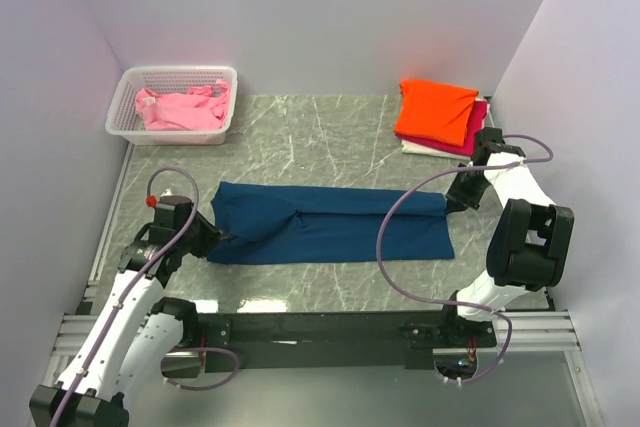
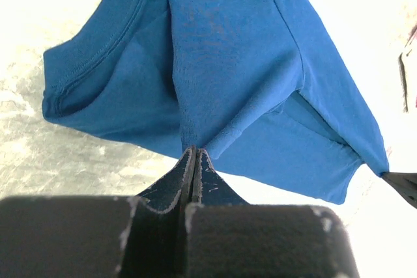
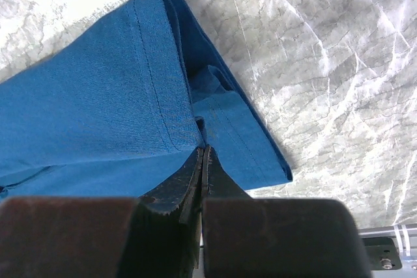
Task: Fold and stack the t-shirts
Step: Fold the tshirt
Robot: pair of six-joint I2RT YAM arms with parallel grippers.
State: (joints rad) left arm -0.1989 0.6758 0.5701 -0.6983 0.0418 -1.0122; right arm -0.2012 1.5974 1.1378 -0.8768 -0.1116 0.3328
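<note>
The dark navy t-shirt [image 1: 330,222] lies across the middle of the table, folded lengthwise into a long strip. My left gripper [image 1: 212,237] is shut on its collar end; the left wrist view shows the blue cloth [image 2: 215,63] pinched at my fingertips [image 2: 194,151]. My right gripper [image 1: 458,197] is shut on the hem end, and the right wrist view shows the hemmed edge [image 3: 130,96] clamped at my fingertips [image 3: 203,151]. A folded stack with an orange tee [image 1: 437,110] on top of a magenta one [image 1: 474,137] and a white one [image 1: 420,148] sits at the back right. A pink tee [image 1: 185,109] lies in the basket.
The white lattice basket [image 1: 128,113] stands at the back left corner. Walls close in on the left, back and right. The marble tabletop [image 1: 330,137] shows between the basket and the stack. A metal rail [image 1: 330,327] runs along the near edge.
</note>
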